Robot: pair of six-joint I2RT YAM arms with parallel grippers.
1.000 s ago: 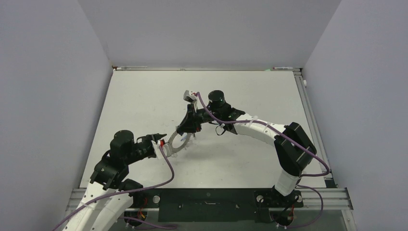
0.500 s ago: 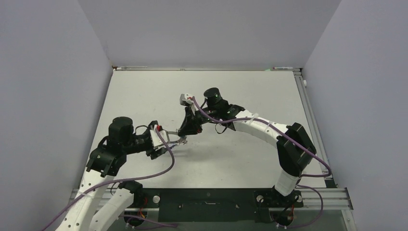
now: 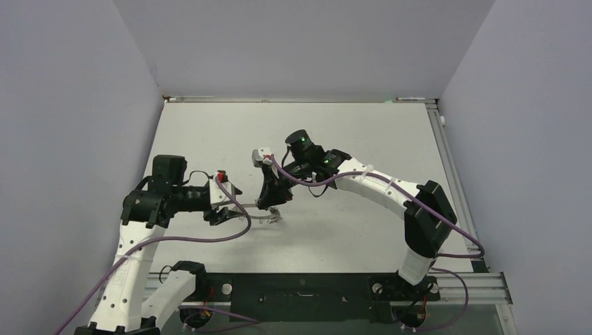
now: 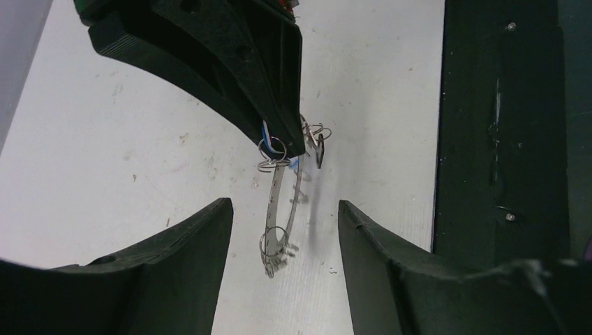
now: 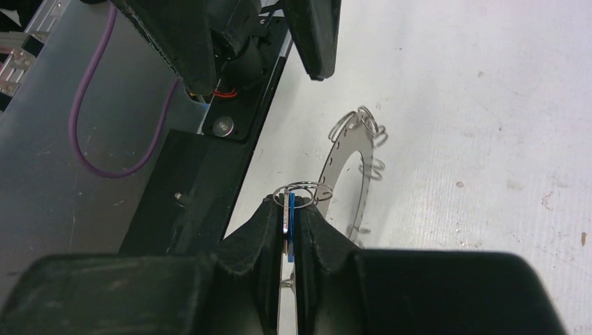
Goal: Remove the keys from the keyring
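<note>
My right gripper is shut on a blue-headed key, clamped edge-on between its pads. A small wire loop joins that key to the keyring, a flat grey ring that hangs below it well above the table. More small loops sit on its rim. In the left wrist view the keyring hangs edge-on between my left gripper's spread fingers, touching neither. From above, the left gripper sits just left of the keyring and the right gripper just over it.
The white table has grey walls on three sides. A black metal rail runs along the near edge. Purple cables trail from both wrists.
The left gripper has opened off the keyring and risen a little. The right gripper has carried the key and ring slightly nearer, so the ring now hangs edge-on.
</note>
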